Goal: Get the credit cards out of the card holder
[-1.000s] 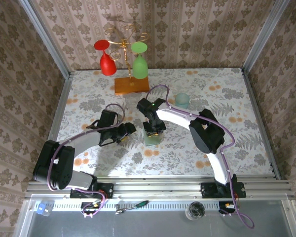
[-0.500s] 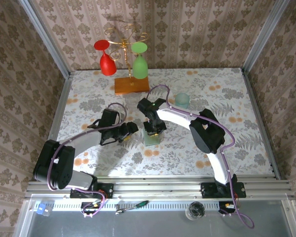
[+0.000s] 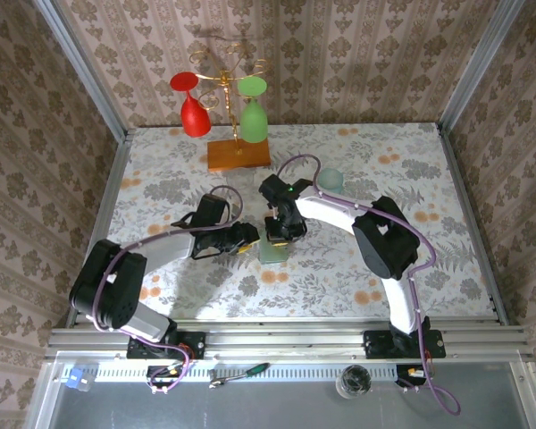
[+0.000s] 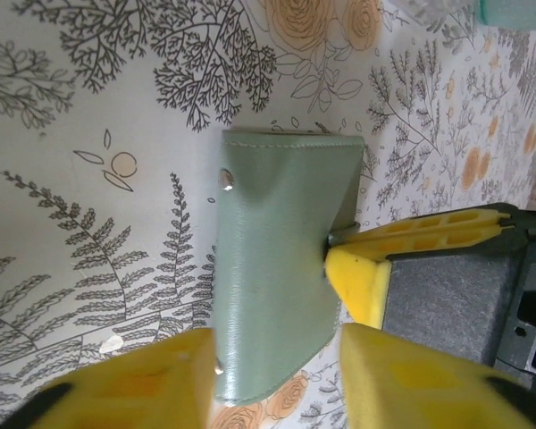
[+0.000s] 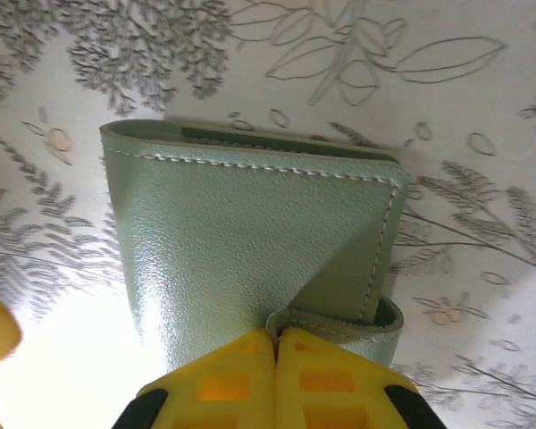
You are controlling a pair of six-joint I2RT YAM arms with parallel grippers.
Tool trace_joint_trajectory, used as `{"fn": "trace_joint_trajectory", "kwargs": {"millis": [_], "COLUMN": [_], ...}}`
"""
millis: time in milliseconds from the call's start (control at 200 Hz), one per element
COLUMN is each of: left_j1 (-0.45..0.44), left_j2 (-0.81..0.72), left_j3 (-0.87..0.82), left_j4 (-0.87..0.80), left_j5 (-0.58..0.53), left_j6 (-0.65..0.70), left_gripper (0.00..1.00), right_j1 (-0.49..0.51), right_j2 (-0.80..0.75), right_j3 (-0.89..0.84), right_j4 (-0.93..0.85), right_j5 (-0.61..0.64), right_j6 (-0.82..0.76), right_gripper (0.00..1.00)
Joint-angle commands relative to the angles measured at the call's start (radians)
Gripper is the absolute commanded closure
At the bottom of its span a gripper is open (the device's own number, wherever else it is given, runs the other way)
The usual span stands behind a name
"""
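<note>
Right wrist view has the card holder [image 5: 250, 250] in the middle of the frame, lying folded on the flowered desk [image 5: 482, 134] with its pale green cover up and a stitched edge along the top. The step in hand looks like opening that fold. To do it well, one arm should pin the lower panel flat while the other peels the loose lip up and over slowly. The pinch should catch one layer only, so the whole holder neither lifts nor skids. The credit cards are presumably inside under the cover, so the fold should lie fully open before any card edge is tried

The right gripper [image 5: 275, 357] enters from the bottom edge with its fingers [image 5: 223, 384] pressed together, nipping the loose lip of the cover at the holder's lower right corner. In the left wrist view the left gripper [image 4: 277, 344] sits at the bottom of the frame. Its fingers are spread wide to either side of the holder's near end and hold nothing. Whether either one touches the cover I cannot tell. From above, both arms meet at the holder in the centre of the desk, below the wooden slab [image 3: 238, 154]
</note>
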Motion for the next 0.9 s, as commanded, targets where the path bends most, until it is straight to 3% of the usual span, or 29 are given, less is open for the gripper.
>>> {"fn": "trace_joint_trajectory", "kwargs": {"millis": [0,225,530,695,895], "left_j1": [-0.01,-0.021,-0.018,-0.005,0.018], "left_j2": [0.023,0.078,0.162,0.209,0.252], "left_j3": [0.025,0.03,0.057,0.097,0.09], "left_j4": [0.042,0.083,-0.052,-0.202,-0.237], "left_j5": [0.031,0.06,0.039,-0.004,-0.012], "left_j6": [-0.027,-0.064,-0.005,0.093,0.124], "left_gripper": [0.76,1.0,1.0,1.0,1.0], "right_j1": [0.009,-0.004,-0.017,-0.008,0.005], "right_j2": [-0.017,-0.037,-0.056,-0.035,0.007], "right_j3": [-0.053,-0.107,-0.136,-0.08,-0.013], "right_j4": [0.087,0.187,0.201,0.056,-0.11], "right_j5": [-0.131,-0.199,-0.2,-0.08,0.071], "right_j6": [0.063,0.122,0.117,0.035,-0.055], "right_gripper": [1.0,1.0,1.0,1.0,1.0]}}
